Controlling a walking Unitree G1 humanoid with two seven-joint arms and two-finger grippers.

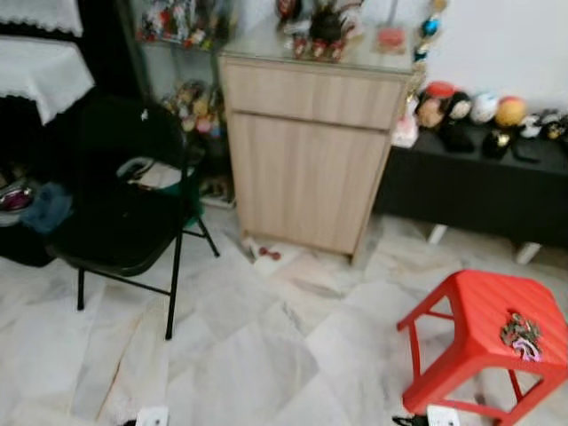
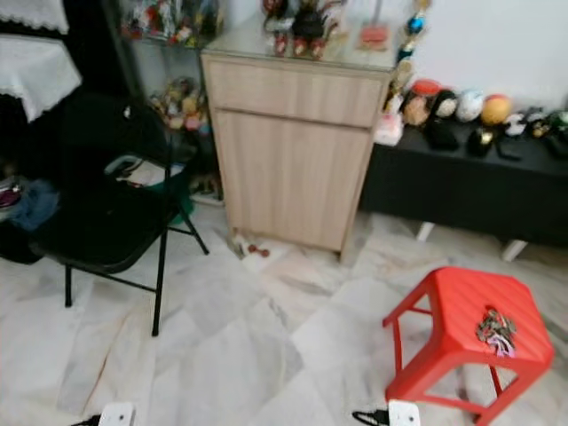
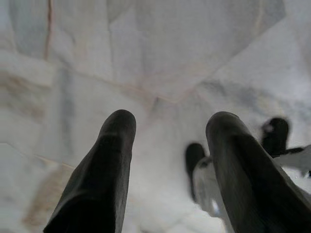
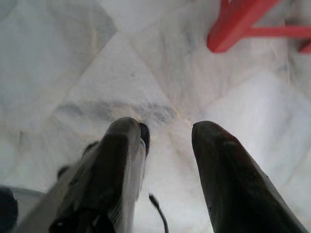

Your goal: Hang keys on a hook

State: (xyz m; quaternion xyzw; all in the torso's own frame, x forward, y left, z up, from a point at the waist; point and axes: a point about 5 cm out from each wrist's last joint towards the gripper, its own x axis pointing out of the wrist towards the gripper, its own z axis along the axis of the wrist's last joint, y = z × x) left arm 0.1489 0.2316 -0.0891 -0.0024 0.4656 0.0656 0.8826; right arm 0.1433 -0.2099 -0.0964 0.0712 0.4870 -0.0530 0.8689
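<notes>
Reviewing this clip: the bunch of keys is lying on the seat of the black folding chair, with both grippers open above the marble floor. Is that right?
Not quite. The keys lie on the red stool, not the black folding chair; both eye views show this. The rest holds: the left gripper and right gripper are open above the marble floor.

head stereo pair looking down at red stool, wrist views facing marble floor closely
</notes>
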